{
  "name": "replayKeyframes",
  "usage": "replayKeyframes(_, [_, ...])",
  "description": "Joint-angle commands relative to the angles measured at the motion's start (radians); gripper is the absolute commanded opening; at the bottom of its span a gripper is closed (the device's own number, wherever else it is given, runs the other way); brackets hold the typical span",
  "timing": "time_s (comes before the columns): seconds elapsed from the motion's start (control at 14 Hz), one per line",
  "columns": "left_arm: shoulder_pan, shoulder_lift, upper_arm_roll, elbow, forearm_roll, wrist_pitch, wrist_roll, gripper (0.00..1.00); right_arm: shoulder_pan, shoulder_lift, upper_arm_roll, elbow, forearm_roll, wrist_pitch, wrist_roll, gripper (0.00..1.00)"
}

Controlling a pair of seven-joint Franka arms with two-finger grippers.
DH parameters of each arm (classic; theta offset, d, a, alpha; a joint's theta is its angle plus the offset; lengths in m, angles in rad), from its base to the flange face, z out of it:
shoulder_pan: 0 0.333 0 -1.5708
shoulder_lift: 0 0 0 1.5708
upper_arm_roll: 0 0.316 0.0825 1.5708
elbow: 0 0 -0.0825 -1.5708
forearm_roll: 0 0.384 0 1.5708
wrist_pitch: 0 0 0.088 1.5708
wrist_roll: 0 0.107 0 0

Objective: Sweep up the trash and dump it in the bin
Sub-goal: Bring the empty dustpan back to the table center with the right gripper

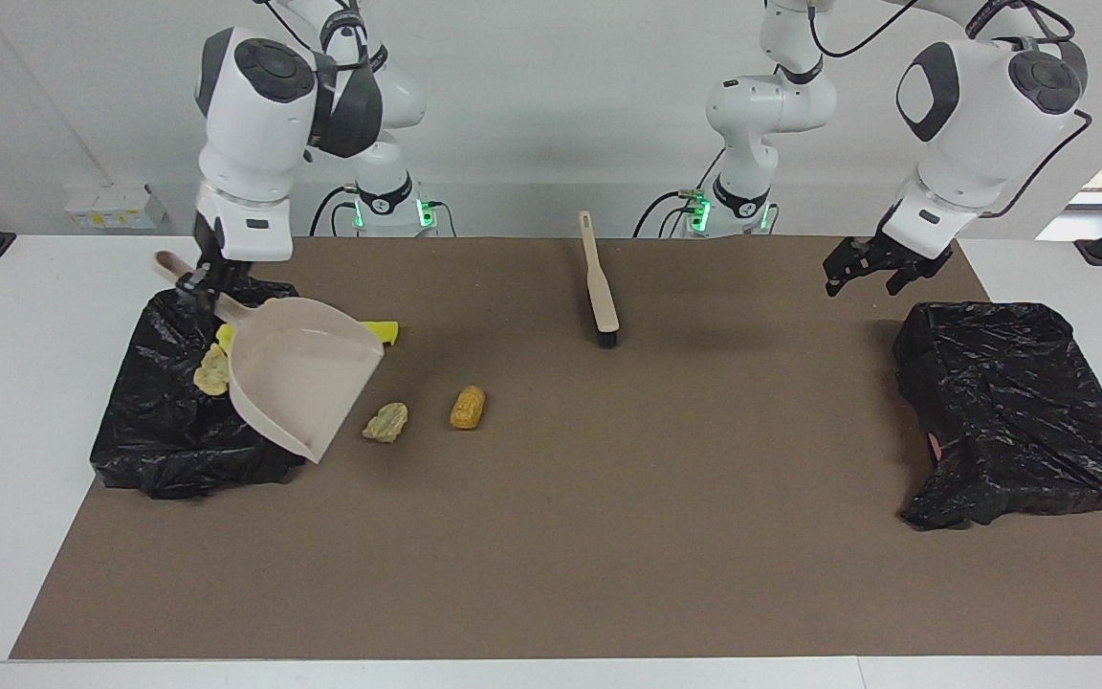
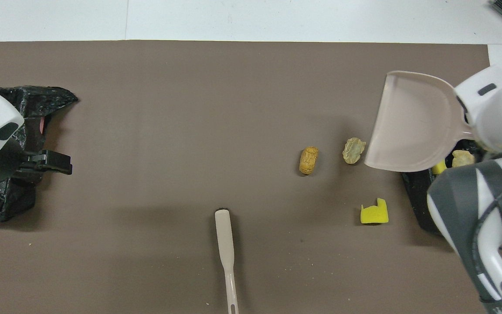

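The right gripper [image 1: 199,285] holds the pink-beige dustpan [image 1: 302,383] by its handle, with the fingers closed on it. The pan is raised and tipped over the black bin bag [image 1: 164,431] at the right arm's end of the table [image 1: 608,536]. Its handle points up toward the table's outer edge and its wide open mouth slants down toward the middle of the table. The pan is smooth plastic, shaped like a scoop, and looks empty inside.

Some trash lies on the crinkly black bag beside the pan: a pale bumpy chunk [image 1: 211,371] like a rock and a small yellow bit [image 1: 224,337]. Three pieces lie on the brown mat. A yellow spongy wedge [image 2: 374,213] with a notch in it is the one nearest to the robots. A pale rocky chunk [image 1: 386,421] sits just beside the pan's mouth. An orange-brown oblong piece [image 1: 467,407] lies near it, toward the middle of the table, with its long side running toward the robots and away.

A long beige brush [image 1: 601,287] with dark bristles lies flat in the middle, close to the robots, its handle pointing at them.

The left gripper [image 1: 865,266] hangs in the air by the edge of a second shiny black bag [image 1: 1020,411]. Its fingers are wide apart and hold nothing.
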Motion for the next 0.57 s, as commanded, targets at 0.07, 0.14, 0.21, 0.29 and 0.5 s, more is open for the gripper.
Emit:
replayKeyframes(0.07, [-0.029,0.033,0.050,0.069,0.022,-0.064,0.037,1.00,0.103,0.209,-0.005,0.237,0.169,-0.040,0.506,0.00])
replayKeyframes(0.14, [-0.057,0.047,0.076,0.110,0.022,-0.093,0.040,1.00,0.147,0.258,-0.005,0.289,0.198,-0.032,0.643,0.00])
replayKeyframes(0.21, [-0.060,0.067,0.093,0.147,0.023,-0.116,0.048,1.00,0.186,0.315,-0.005,0.359,0.209,-0.033,0.761,0.00])
replayKeyframes(0.29, [-0.061,0.085,0.104,0.197,0.023,-0.151,0.051,1.00,0.218,0.366,-0.005,0.422,0.221,-0.035,0.852,0.00])
replayKeyframes(0.5, [-0.065,0.109,0.107,0.250,0.026,-0.199,0.056,1.00,0.321,0.521,-0.005,0.603,0.272,-0.033,1.137,0.00])
